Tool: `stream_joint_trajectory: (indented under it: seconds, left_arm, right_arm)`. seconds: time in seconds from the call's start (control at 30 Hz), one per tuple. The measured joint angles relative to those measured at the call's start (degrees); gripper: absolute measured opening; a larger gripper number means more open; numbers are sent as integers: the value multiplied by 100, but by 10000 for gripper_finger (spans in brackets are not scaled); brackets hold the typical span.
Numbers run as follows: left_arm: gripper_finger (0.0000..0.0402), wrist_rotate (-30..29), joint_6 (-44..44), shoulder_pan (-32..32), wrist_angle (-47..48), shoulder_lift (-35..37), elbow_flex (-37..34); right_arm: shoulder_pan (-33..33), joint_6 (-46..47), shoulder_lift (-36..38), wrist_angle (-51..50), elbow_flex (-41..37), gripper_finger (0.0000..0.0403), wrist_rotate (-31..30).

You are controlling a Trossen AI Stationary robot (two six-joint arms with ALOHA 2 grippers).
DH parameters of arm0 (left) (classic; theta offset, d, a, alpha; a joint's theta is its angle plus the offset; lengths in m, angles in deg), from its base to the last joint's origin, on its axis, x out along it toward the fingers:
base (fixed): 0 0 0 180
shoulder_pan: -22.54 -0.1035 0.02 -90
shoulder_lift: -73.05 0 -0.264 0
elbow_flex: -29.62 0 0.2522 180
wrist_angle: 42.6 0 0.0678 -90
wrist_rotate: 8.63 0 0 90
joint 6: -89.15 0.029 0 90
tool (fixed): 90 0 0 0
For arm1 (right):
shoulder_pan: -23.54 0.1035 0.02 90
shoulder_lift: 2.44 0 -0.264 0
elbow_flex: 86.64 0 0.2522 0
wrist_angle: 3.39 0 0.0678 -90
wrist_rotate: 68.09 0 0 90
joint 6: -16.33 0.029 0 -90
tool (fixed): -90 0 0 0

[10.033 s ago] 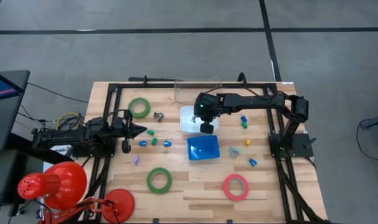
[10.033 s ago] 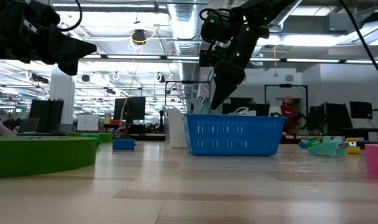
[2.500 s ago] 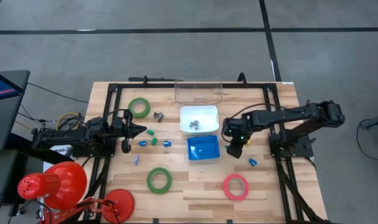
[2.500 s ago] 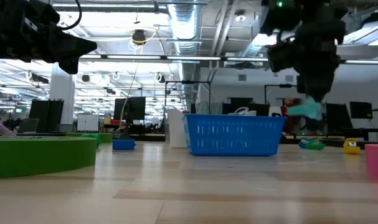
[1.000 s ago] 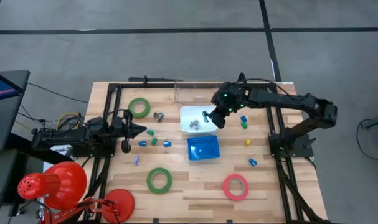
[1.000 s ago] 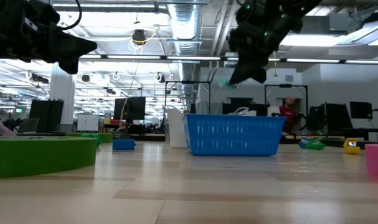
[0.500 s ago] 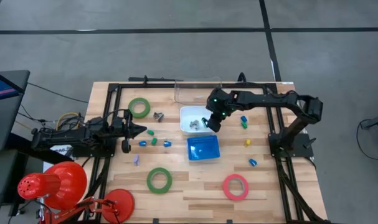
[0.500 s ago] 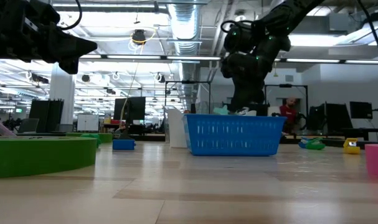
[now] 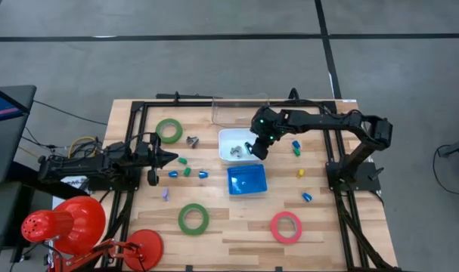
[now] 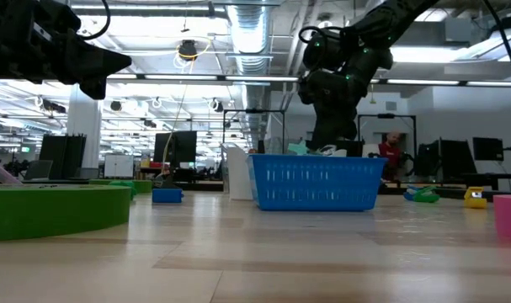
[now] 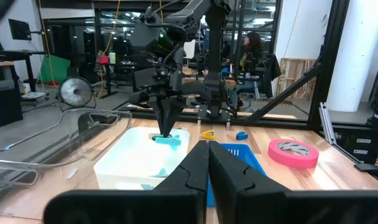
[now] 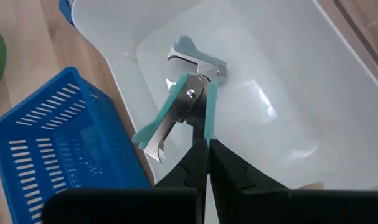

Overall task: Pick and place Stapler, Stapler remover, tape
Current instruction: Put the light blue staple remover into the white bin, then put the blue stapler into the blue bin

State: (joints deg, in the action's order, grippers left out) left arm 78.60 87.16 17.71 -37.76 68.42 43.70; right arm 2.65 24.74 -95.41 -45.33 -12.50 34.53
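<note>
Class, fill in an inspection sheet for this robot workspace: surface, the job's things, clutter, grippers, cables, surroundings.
Surface: wooden table, black frame rails.
Job's things: teal stapler remover held over the white bin; another remover already in it; blue basket; three tape rings; clear tray.
Clutter: small coloured pieces scattered on the table.
Grippers: right gripper shut on the remover; left gripper shut, holding nothing, at the table's left.
Cables: bundle by the left arm.
Surroundings: red lamp; a person beyond the table.
</note>
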Motion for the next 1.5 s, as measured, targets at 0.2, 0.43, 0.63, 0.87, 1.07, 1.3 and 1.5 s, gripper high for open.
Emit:
stream_joint_trajectory:
  seconds: [0.2,0.43,0.63,0.87,1.07,1.3,1.5]
  left_arm:
    - [3,0,1,1,-18,0,0]
    - [3,0,0,-1,-20,0,0]
    - [3,0,1,-1,-29,0,0]
    - [3,0,1,-1,-59,0,0]
    - [3,0,-1,1,-59,0,0]
    - [3,0,0,-1,-59,0,0]
    - [3,0,0,1,-59,0,0]
  right_arm:
    - [-99,9,0,25,0,74,0]
    - [-114,66,120,-9,-6,131,-10]
    - [-120,258,540,48,-2,157,-63]
    - [-179,357,1064,-9,0,172,-88]
    - [-179,364,1403,-213,0,182,-111]
    - [-202,319,1631,-585,0,187,-218]
    - [-255,127,1769,-965,-2,188,-223]
